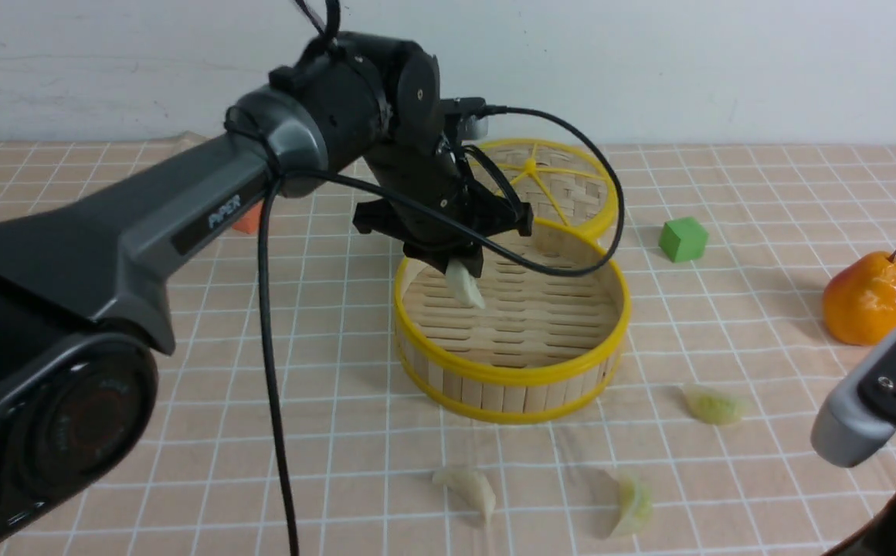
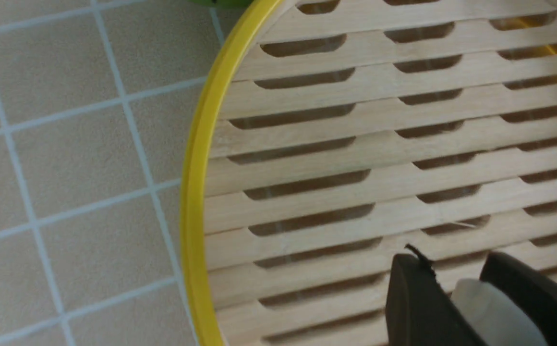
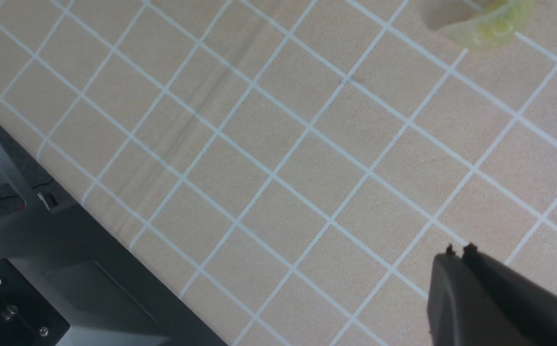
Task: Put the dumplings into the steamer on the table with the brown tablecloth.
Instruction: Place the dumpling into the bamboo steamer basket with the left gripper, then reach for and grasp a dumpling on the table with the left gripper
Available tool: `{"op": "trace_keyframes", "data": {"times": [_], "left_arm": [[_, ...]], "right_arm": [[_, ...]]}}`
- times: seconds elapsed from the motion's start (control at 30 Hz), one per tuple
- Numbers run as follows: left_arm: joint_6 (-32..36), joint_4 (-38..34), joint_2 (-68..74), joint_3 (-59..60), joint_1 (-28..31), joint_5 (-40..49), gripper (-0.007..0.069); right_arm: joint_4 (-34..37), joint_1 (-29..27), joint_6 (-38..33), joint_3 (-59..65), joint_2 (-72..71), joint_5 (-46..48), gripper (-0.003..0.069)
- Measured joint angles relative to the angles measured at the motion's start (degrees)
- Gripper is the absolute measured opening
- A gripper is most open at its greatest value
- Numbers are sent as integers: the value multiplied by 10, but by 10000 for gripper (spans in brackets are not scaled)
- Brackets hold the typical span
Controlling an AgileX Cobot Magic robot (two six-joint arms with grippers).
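Between the pinched fingertips of the left end effector (image 1: 459, 261), one creamy-white pleated toy dumpling (image 1: 463, 284) is held over the single round yellow-rimmed bamboo steamer (image 1: 511, 376). Below that end effector, on the worktop (image 1: 263, 463), one more white and two pale green dumplings (image 1: 633, 506) (image 1: 714, 405) are seen; light, slippery handling is expected, best gripped mid-body. The right end effector (image 3: 461, 254) is pressed together, empty.

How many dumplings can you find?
4: a white one over the steamer, a white one in front of it, two green on the cloth, front-right.
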Motion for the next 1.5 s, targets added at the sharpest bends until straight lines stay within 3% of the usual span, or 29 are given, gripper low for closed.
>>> {"op": "trace_keyframes", "data": {"times": [0.17, 0.27, 0.43, 0.6, 0.87, 1.13, 1.33, 1.5], "left_arm": [[-1, 7, 28, -4, 0, -16, 162], [-1, 20, 31, -4, 0, -22, 202], [-2, 30, 8, -5, 2, 5, 405], [21, 29, -64, -5, 3, 51, 503], [43, 8, -202, 26, -2, 109, 519], [36, 54, -282, 197, -93, 144, 521], [-39, 60, -277, 302, -143, 134, 521], [-155, 58, -270, 359, -144, 29, 521]], "right_arm": [[0, 0, 0, 0, 0, 0, 15], [0, 0, 0, 0, 0, 0, 19], [0, 0, 0, 0, 0, 1, 21], [0, 0, 0, 0, 0, -5, 29], [3, 0, 0, 0, 0, -28, 36], [5, 0, 0, 0, -1, -29, 45], [0, 0, 0, 0, -33, -25, 53], [-2, 0, 0, 0, -92, -19, 55]]}}
